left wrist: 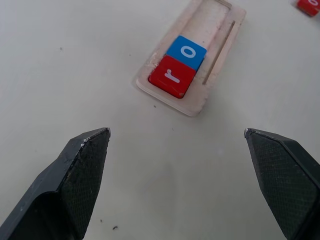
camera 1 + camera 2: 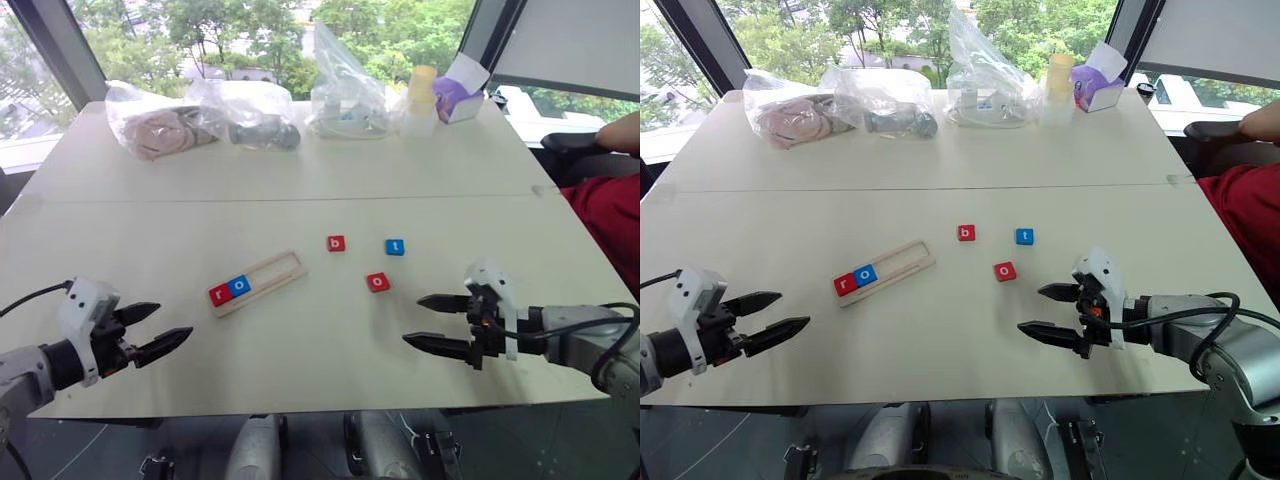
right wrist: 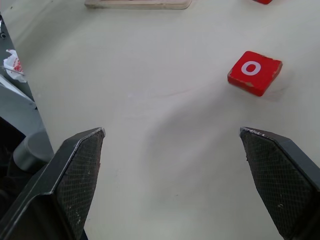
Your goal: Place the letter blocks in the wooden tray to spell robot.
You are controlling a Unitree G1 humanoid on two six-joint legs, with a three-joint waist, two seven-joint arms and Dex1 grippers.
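Tray (image 2: 258, 283) near desk (image 2: 300, 190) centre, lying at a slant, w/ red r (image 2: 219, 294) and blue o (image 2: 239, 286) seated side by side at its near-left end; remaining three slots bare. Loose on desk to the right of tray: red b (image 2: 336, 243), blue t (image 2: 395, 247), red o (image 2: 378, 282), all apart from one another and well apart from tray. Left end effector (image 2: 160, 330) wide open, nothing held, hovering over desk left of tray, pointed toward it. Right end effector (image 2: 432, 320) also wide open, empty, low over desk just right of red o. Judged abt two-fifths done: r, o in; b due next. Next move prob. calls for right arm to reach past red o to b, close on its edges, carry over and set down flush against blue o, letter upright. Need to skip the nearer red o for now – wrong order otherwise. Bags and bottle at far desk edge, not involved.
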